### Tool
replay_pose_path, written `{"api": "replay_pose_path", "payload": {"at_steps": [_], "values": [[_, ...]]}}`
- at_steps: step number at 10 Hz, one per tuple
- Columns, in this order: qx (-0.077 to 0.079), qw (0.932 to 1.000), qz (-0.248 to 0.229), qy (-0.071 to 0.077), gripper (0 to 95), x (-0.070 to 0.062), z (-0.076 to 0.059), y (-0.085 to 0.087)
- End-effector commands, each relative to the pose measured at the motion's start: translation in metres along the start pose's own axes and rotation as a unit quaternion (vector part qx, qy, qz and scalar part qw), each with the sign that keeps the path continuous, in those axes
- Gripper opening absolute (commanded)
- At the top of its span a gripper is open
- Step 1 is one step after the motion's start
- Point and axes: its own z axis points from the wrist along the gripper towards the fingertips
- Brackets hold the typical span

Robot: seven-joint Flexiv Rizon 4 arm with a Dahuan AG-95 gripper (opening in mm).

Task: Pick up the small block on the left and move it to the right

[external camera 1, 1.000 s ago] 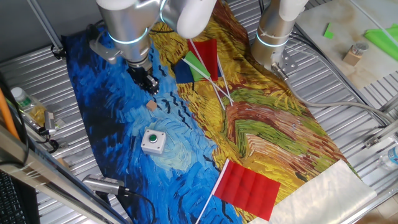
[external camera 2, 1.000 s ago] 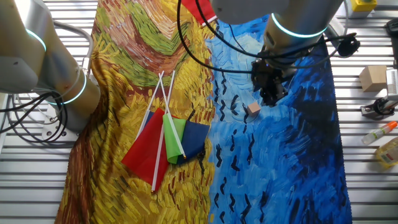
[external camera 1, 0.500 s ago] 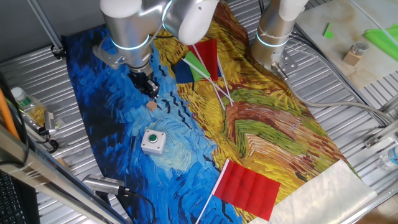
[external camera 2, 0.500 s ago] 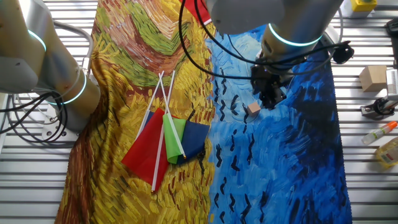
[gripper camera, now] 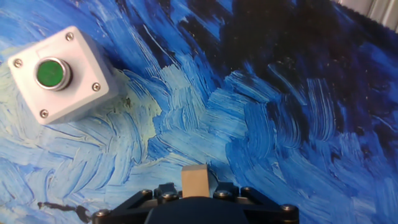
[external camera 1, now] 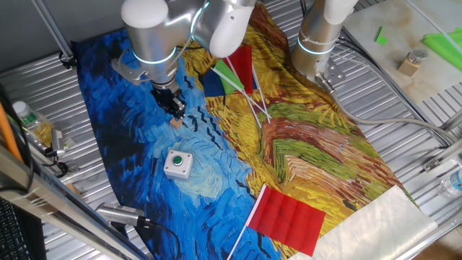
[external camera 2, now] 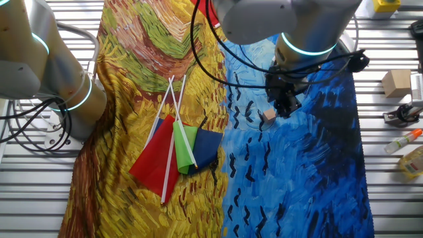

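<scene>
The small block [external camera 1: 175, 123] is a tiny tan wooden cube lying on the blue part of the painted cloth. It also shows in the other fixed view [external camera 2: 268, 117]. My gripper [external camera 1: 175, 108] hangs just above and behind it, low over the cloth, and in the other fixed view [external camera 2: 285, 106] it stands right beside the cube. In the hand view the block [gripper camera: 195, 180] sits at the bottom centre, right in front of the gripper's black body [gripper camera: 196, 210]. No finger covers it, so the jaws stand apart and hold nothing.
A white box with a green button [external camera 1: 177, 163] lies on the cloth near the block, also in the hand view [gripper camera: 59, 74]. Small flags [external camera 1: 231, 72] lie mid-cloth and a red flag [external camera 1: 287, 217] lies nearer. A second arm's base [external camera 1: 317, 43] stands at the back.
My gripper has moved straight down, closing in on the small block. The block has not moved.
</scene>
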Motion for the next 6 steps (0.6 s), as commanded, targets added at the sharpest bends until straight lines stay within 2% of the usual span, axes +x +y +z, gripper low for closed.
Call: {"api": "replay_pose_path", "payload": {"at_steps": [1, 4, 6], "values": [[-0.001, 1.0, 0.0, -0.005, 57.0, 0.0, 0.006, 0.0], [0.0, 0.9999, 0.0, -0.011, 57.0, 0.0, 0.016, 0.001], [0.0, 0.9999, 0.0, -0.011, 57.0, 0.0, 0.018, 0.001]]}}
